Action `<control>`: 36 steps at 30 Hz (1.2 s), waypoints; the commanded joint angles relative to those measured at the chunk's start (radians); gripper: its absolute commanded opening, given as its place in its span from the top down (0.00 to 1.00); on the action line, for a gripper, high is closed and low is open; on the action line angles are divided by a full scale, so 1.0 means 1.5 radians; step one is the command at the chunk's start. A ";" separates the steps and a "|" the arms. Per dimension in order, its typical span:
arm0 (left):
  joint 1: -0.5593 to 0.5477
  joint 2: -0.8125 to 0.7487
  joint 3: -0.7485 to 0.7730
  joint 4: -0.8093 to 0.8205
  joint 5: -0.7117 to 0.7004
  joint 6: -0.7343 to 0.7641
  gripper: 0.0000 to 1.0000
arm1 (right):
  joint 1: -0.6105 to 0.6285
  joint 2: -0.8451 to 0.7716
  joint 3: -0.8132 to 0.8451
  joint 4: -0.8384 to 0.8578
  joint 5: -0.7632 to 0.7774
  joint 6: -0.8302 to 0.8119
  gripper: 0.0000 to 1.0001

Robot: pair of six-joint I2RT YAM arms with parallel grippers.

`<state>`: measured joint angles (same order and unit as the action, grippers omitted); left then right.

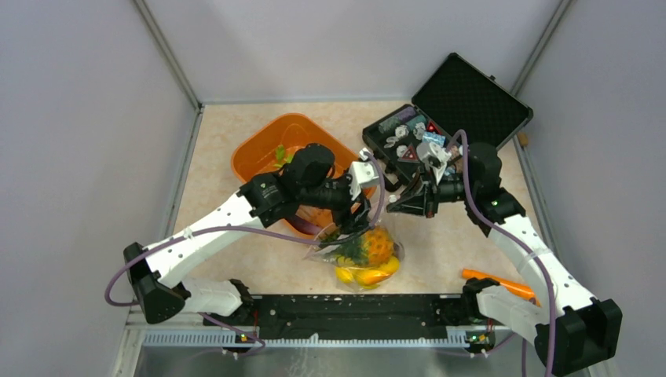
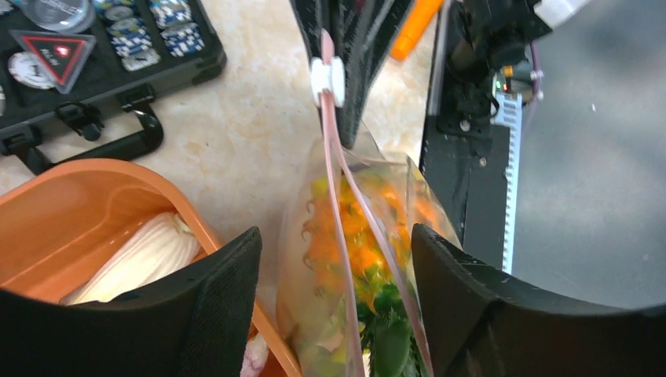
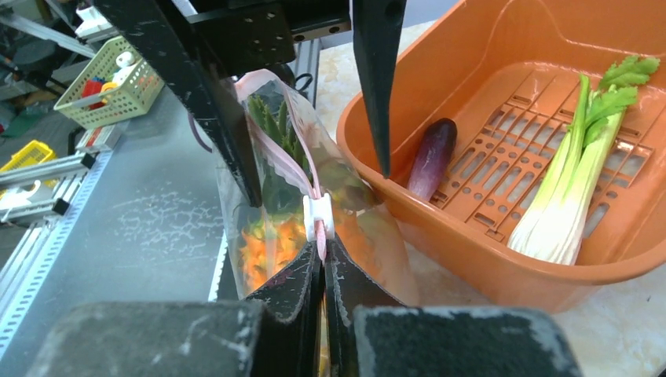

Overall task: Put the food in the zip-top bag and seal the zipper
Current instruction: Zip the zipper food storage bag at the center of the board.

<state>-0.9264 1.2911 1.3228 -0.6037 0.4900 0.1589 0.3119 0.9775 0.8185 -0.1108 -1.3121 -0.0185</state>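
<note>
Sealing step: right gripper (image 3: 320,255) is clenched on the zipper (image 2: 331,196), just behind the white slider (image 3: 318,216); judged to anchor that end so the strip stays taut
Left gripper (image 2: 336,302): released; fingers (image 2: 212,302) stand wide on either side of the bag's mouth, touching neither face as far as the left wrist view shows; judged placed to close on the strip and press it shut
Zip-top bag (image 2: 292,259): mouth raised between the two grippers, body sagging toward the near edge of the table (image 1: 440,243), just beside the orange tub (image 3: 487,259)
Zipper relative to left gripper: runs lengthwise through the gap, nearer the middle than either pad; its two pink lips part toward the near end, so the mouth looks unsealed there
Food inside: pineapple (image 1: 377,245) and lemons (image 1: 345,275) show through the plastic
Food outside: eggplant (image 3: 430,157) and leafy stalk (image 3: 577,181) lie in the tub, well apart from both grippers
</note>
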 commanded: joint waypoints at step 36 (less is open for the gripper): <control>-0.002 0.038 0.018 0.265 0.031 -0.166 0.92 | 0.003 -0.038 -0.013 0.032 0.055 0.052 1.00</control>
<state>-0.9264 1.3701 1.3094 -0.2241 0.5316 -0.1085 0.3115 0.9413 0.7967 -0.0978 -1.2186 0.0574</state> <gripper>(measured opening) 0.131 0.002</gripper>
